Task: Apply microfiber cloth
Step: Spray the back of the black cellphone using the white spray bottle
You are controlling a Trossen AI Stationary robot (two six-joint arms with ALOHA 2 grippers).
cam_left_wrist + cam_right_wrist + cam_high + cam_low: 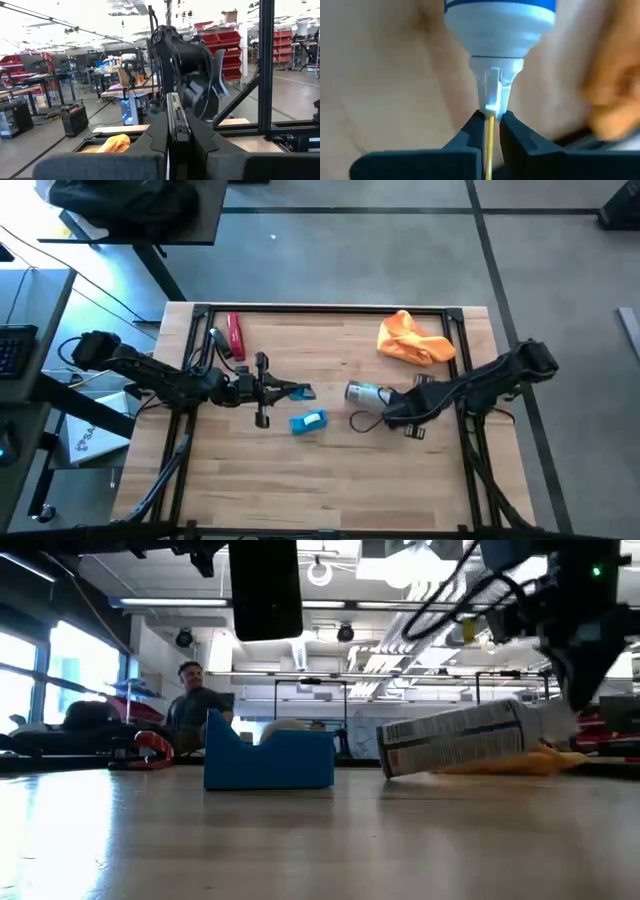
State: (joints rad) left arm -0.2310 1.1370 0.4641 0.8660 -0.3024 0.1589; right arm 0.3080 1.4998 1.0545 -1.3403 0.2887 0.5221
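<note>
1. Lying crumpled and folded in bright orange at the table's [330,480] far right corner: the microfiber cloth [414,340], clear of both arms; also glimpsed as an orange heap in the left wrist view [116,143] and as an orange blur at the edge of the right wrist view [615,95].
2. Clamped on a thin black phone [177,117] held edge-up above the table's middle-left: the left gripper [268,391], fingers closed against the phone's flat sides.
3. Pinched nearly together on the nozzle tip of a spray bottle [366,394] lying on its side: the right gripper [491,131], only a narrow slit between its dark fingers [470,137], just in front of the cloth.
4. Resting between the two grippers, slightly nearer the table's front: a small blue tape dispenser.
5. Lying at the far left of the wooden top: a red tool [235,336].
6. Visible beyond the table in the low view: a person [195,700].
</note>
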